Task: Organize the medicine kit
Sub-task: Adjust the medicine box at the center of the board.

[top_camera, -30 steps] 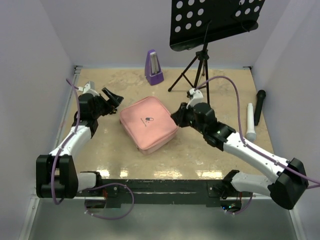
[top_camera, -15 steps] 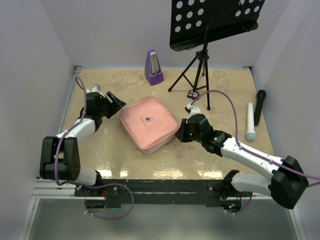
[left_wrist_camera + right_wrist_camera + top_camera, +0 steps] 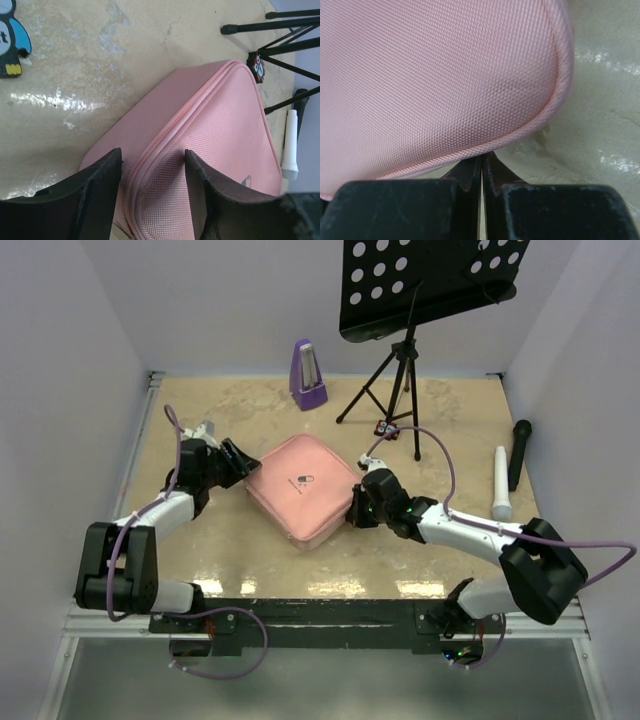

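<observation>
The medicine kit (image 3: 300,485), a pink square zip case, lies shut in the middle of the table. My left gripper (image 3: 240,457) is at its left corner. In the left wrist view the black fingers (image 3: 100,190) stand apart over that corner of the kit (image 3: 225,125), with the zip seam between them; I cannot tell whether the pads press the fabric. My right gripper (image 3: 355,512) is low at the kit's right edge. In the right wrist view its jaws (image 3: 481,162) are shut, tips tucked under the piped rim of the kit (image 3: 435,75).
A purple metronome (image 3: 308,375) stands at the back. A black music stand's tripod (image 3: 400,370) stands behind the kit, a small owl tag (image 3: 385,427) by its foot. A white microphone (image 3: 502,483) and a black one (image 3: 518,452) lie at the right. Walls enclose three sides.
Both arms dropped and moved in to the kit's corners. The right jaws went from slightly open to shut, the left jaws narrowed, and the kit turned slightly.
</observation>
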Controlling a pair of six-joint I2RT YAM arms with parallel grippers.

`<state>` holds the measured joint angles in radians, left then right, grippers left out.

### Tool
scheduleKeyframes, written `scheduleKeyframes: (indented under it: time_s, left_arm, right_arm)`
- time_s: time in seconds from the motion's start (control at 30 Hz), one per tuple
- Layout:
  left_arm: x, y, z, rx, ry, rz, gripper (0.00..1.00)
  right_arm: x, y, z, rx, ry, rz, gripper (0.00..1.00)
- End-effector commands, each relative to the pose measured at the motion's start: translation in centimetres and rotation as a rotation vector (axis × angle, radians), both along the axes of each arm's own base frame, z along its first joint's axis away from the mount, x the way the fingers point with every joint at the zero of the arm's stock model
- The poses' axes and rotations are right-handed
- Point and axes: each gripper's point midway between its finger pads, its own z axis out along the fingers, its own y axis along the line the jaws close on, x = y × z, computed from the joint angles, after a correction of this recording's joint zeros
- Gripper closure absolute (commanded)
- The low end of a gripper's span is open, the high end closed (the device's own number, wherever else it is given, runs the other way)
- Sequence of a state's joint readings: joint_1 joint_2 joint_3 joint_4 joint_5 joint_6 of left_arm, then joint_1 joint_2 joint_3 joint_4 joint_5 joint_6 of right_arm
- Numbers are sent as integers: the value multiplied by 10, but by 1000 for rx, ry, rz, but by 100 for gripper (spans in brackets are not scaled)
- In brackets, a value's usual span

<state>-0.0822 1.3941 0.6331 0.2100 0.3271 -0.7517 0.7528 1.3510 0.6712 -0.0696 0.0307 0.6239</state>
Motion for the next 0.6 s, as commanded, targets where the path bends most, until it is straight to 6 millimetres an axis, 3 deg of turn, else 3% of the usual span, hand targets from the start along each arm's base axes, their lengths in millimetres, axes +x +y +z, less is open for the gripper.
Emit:
scheduleKeyframes:
  time_s: [0.0, 0.2, 0.4, 0.57]
  left_arm:
    - [-38, -28, -11, -82, 60, -122, 44]
    - [-62, -25, -7, -84, 40, -112, 46]
    - [-73, -22, 4, -74, 12, -110, 46]
    - [-77, -3, 24, 12, -16, -37, 41]
  right_arm:
    - [35, 8, 33, 62, -104, -39, 100]
    - [54, 1, 43, 22, -149, -80, 100]
    - [68, -12, 45, -37, -184, -125, 100]
    - [69, -28, 64, -60, -239, -173, 100]
